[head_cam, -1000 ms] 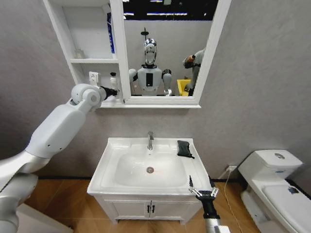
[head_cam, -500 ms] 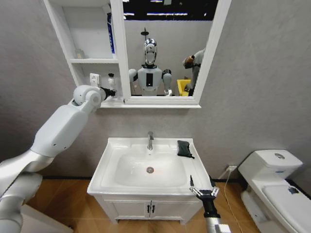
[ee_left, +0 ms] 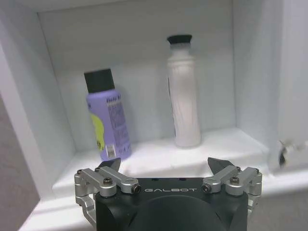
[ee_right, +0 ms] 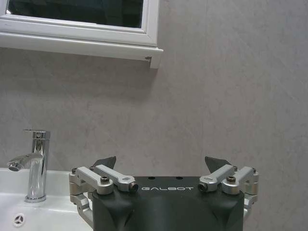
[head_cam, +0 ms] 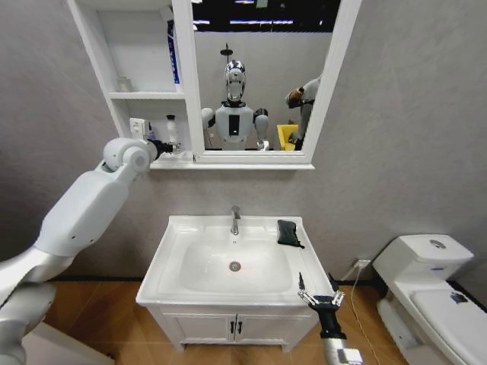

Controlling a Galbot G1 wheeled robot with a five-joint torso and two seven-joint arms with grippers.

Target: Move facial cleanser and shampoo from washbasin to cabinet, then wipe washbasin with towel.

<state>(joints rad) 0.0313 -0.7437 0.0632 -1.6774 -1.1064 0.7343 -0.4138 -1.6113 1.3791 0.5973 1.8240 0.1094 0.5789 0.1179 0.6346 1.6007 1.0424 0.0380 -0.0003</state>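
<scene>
Your left gripper [ee_left: 164,168] sits at the mouth of the lower compartment of the white wall-hung cabinet [head_cam: 144,91], fingers spread wide and holding nothing. Just beyond it on the shelf stand both bottles, apart from the fingers: the lilac bottle with a black square cap [ee_left: 107,116] opposite your one finger, and the tall white bottle with a dark round cap [ee_left: 183,91] further in, nearer the mirror-side wall. They stand upright, near each other but not touching.

Down low, your right gripper [head_cam: 319,298] hangs at the front right corner of the white ceramic washbasin [head_cam: 171,262], fingers also spread and empty. The small black-grey towel [head_cam: 288,233] lies on the basin's rear right ledge, beside the chrome tap [head_cam: 235,220], well apart from that gripper.
</scene>
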